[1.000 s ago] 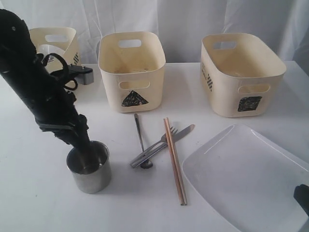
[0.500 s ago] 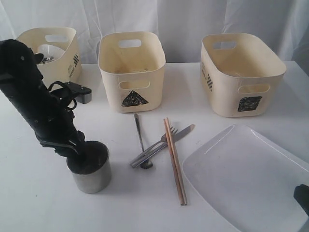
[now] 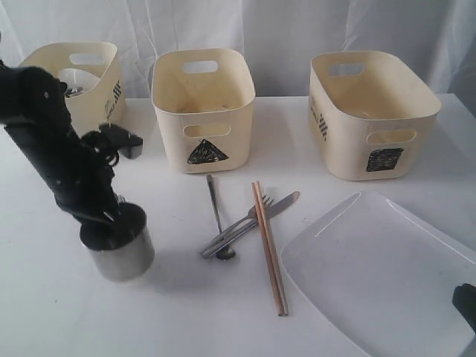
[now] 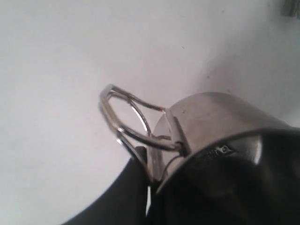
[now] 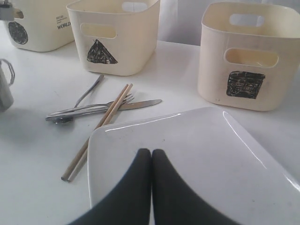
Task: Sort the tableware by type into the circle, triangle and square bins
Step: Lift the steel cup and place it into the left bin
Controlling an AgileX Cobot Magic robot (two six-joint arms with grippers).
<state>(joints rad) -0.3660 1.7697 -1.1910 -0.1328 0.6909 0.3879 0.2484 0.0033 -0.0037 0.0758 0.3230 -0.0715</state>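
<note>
My left gripper (image 3: 111, 223) is shut on the rim of a steel mug (image 3: 119, 254), one finger inside and one outside beside its wire handle (image 4: 126, 117). The mug (image 4: 220, 117) tilts at the table's front left. A spoon (image 3: 216, 212), fork (image 3: 256, 216), knife (image 3: 282, 204) and wooden chopsticks (image 3: 269, 249) lie crossed mid-table. The white plate (image 3: 372, 275) lies front right; my right gripper (image 5: 151, 152) hangs shut and empty over the plate (image 5: 197, 136). The circle bin (image 3: 100, 82) holds a white bowl (image 3: 74, 76). The triangle bin (image 3: 202, 111) and square bin (image 3: 372, 111) stand behind.
The three tubs line the back of the white table (image 3: 44, 312) before a white curtain (image 3: 282, 30). The left arm (image 3: 52, 141) slants between the circle bin and the mug. The cutlery pile lies right of the mug.
My left gripper has carried the steel mug leftward and tipped it, the arm swinging more upright and uncovering the circle bin. The right gripper and the other tableware have not moved.
</note>
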